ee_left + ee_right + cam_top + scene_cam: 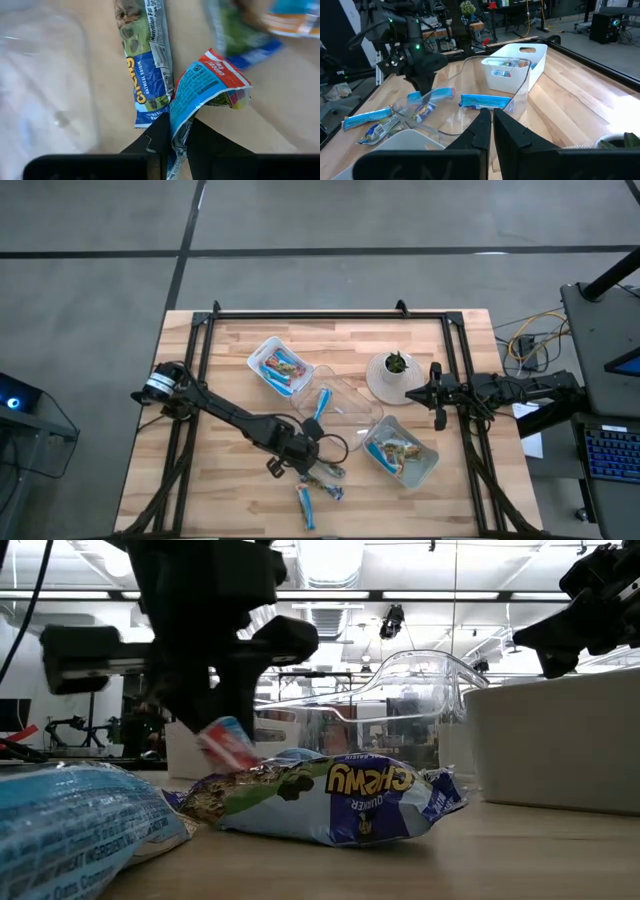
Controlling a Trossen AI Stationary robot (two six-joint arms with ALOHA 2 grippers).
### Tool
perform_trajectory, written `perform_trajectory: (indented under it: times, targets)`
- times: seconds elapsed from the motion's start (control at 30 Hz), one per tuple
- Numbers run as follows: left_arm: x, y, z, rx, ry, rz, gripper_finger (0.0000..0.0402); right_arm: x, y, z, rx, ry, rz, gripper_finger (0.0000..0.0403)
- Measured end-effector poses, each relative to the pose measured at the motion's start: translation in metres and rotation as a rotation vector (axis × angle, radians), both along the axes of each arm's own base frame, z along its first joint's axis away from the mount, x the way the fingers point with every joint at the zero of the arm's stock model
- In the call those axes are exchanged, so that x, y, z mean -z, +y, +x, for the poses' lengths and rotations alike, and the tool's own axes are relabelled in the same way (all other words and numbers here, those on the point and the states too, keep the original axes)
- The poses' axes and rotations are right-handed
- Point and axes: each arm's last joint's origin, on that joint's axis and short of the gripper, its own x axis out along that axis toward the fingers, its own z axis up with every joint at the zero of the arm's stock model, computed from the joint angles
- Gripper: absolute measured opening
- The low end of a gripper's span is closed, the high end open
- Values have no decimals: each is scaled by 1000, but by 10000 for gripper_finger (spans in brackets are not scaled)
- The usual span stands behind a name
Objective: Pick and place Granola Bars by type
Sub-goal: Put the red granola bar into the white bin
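Left wrist view: left gripper [174,132] fingers nearly closed, pinching end of blue bar [205,87], lifted at table 6 o'clock. Wrapper light, soft, crinkly, slippery; crimped end seems best hold. Chewy bar [145,60] lies beside. Right gripper [491,120] closed, empty, at 3 o'clock.

We can see wrapped bars inside the two white bins [281,367] [401,452] from above. The near bar [80,820] in the low view blurs and runs off the edge. The clear tray [45,85] is a smear.
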Motion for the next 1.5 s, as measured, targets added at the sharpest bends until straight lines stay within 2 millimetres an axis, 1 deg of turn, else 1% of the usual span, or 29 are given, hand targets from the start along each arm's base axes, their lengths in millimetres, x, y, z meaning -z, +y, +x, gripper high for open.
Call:
perform_trajectory:
  times: [0.17, 0.4, 0.5, 0.6, 0.7, 0.8, 0.9, 1.1, 1.27, 1.5]
  targets:
    - [3, 1, 1, -8, -39, 1, 35, 0, 0, 0, 0, 0, 0, 13]
    - [4, 0, 1, -11, -37, -6, 35, 0, 0, 0, 0, 0, 0, 13]
    - [4, -1, 1, -5, -24, -44, 35, 0, 0, 0, 0, 1, 0, 13]
    - [4, -1, 1, -24, -12, -89, 47, 0, 0, 0, 0, 0, 0, 13]
    - [4, -2, 1, -35, -10, -95, 70, 0, 0, 0, 0, 0, 0, 13]
    - [4, -1, 1, -30, -11, -90, 88, 0, 0, 0, 0, 0, 0, 13]
    - [4, -1, 1, -36, -16, -78, 95, 0, 0, 0, 0, 1, 0, 13]
    - [7, 1, -4, -36, 37, -47, 96, 0, 0, 0, 0, 0, 0, 13]
    - [11, 3, -7, -23, 34, 14, 96, 0, 0, 0, 0, 1, 0, 13]
    - [14, 4, -9, 11, 42, 37, 97, 0, 0, 0, 0, 0, 0, 13]
